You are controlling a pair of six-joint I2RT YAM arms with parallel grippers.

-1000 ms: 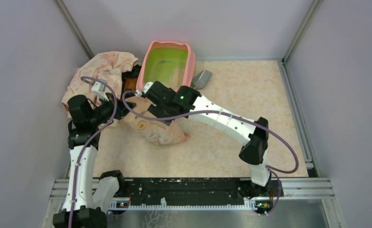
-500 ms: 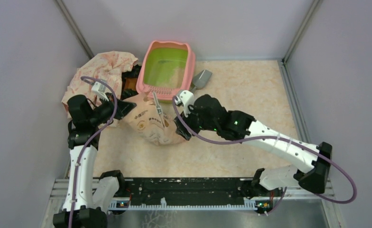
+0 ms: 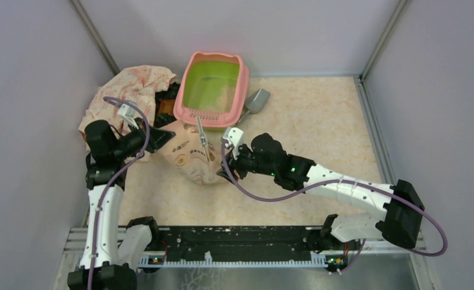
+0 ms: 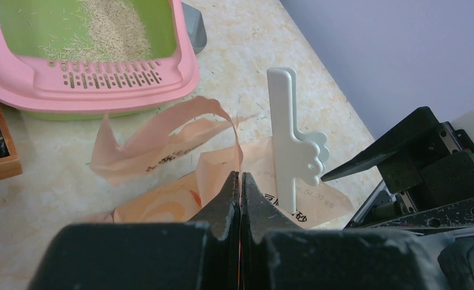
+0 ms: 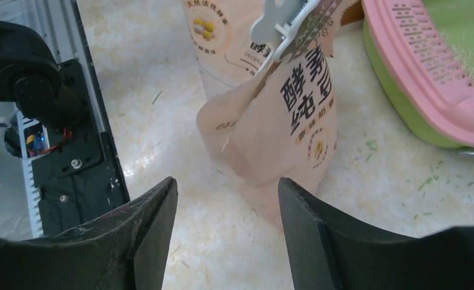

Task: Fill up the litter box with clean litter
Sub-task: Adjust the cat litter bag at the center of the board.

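The litter box (image 3: 207, 115), pink-rimmed and lime-green inside, stands at the back centre. Pale clean litter (image 4: 110, 33) covers part of its floor. Just in front lies the peach bag (image 3: 192, 163) with a white clip (image 3: 202, 136) standing on it. My left gripper (image 3: 162, 139) is shut on the bag's thin torn top edge (image 4: 222, 127). At the bag's lower right end my right gripper (image 3: 227, 164) hovers well above the table, open; the bag (image 5: 277, 127) lies beyond its fingertips, untouched. The litter box rim (image 5: 428, 78) shows at that view's upper right.
A silver scoop (image 3: 257, 99) lies to the right of the litter box. A crumpled patterned cloth (image 3: 132, 90) and a brown wooden tray (image 3: 165, 106) sit to its left. Grey walls enclose the table on three sides.
My right arm has drawn back from over the bag beside the litter box and moved to the bag's lower right end, its jaws a little wider. The left gripper has stayed on the bag.
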